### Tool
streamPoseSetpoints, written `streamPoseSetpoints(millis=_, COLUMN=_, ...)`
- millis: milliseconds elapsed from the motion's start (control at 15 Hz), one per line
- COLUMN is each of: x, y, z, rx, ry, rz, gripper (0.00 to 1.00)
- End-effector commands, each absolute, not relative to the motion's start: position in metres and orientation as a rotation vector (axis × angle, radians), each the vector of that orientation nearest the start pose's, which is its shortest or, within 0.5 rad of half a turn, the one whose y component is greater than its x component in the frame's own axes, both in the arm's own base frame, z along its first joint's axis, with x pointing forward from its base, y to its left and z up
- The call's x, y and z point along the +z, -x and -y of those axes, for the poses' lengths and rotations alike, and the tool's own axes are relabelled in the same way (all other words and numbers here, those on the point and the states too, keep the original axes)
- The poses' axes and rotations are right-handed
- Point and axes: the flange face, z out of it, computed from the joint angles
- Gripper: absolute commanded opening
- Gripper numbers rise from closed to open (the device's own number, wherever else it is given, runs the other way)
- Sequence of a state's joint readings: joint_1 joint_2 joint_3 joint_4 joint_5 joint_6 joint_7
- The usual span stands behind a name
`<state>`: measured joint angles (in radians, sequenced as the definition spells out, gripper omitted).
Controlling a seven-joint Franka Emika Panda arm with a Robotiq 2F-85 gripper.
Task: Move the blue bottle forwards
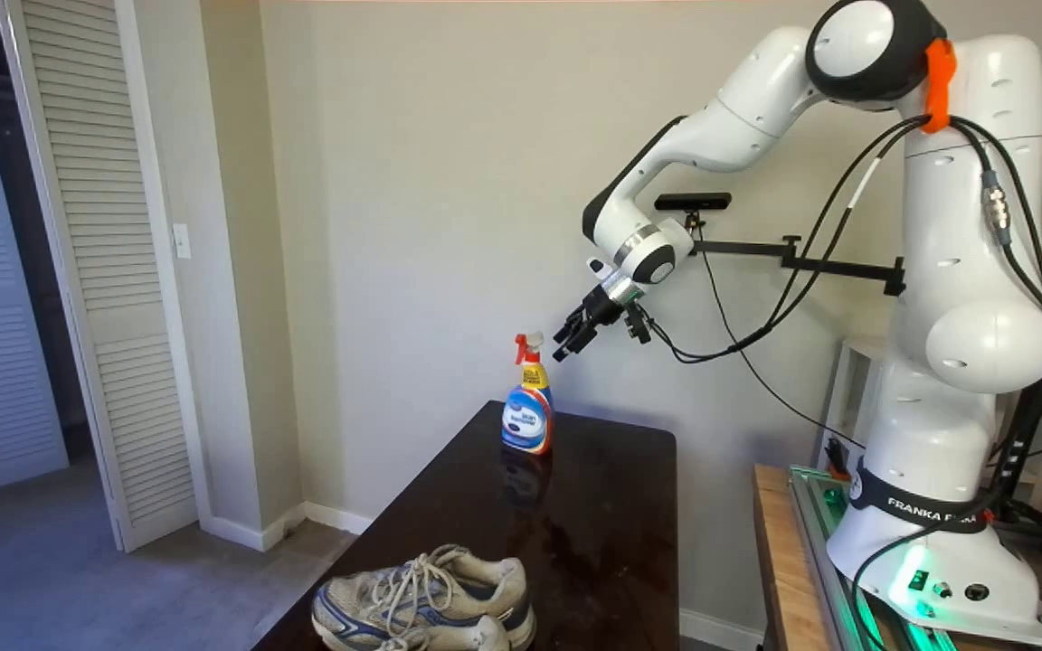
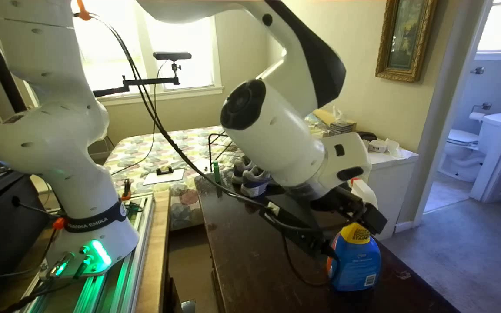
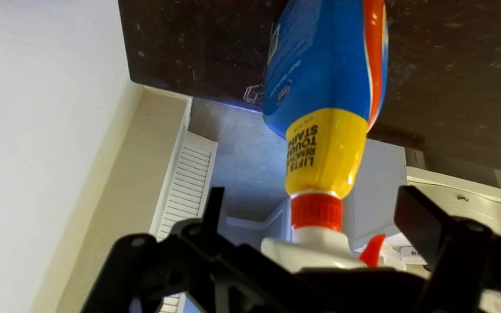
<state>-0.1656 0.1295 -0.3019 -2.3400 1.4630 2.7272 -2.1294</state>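
The blue bottle (image 1: 527, 416) is a spray bottle with a blue body, yellow neck, red collar, white spray head and red trigger. It stands upright near one end of the dark table (image 1: 611, 506). In an exterior view the bottle (image 2: 357, 265) is partly hidden behind the gripper and a cable. My gripper (image 1: 562, 346) is tilted downward at spray-head height, beside the bottle with a small gap. In the wrist view the bottle (image 3: 324, 78) appears upside down, and its red collar and white head lie between the widely spaced fingers of the gripper (image 3: 309, 193). The fingers are open and touch nothing visible.
A pair of worn sneakers (image 1: 431, 597) sits on the table away from the bottle. A green upright object (image 2: 216, 171) stands near the sneakers. A wall rises behind the bottle's end of the table. A white cabinet (image 2: 394, 187) stands past the table. A cable hangs from the wrist.
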Motion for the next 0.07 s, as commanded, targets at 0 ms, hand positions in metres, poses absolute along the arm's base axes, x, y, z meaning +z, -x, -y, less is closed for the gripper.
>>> streamPoseSetpoints(millis=0, x=0.2946, y=-0.4378, z=0.2629, rx=-1.119, ry=2.918, rz=0.54, gripper=1.0)
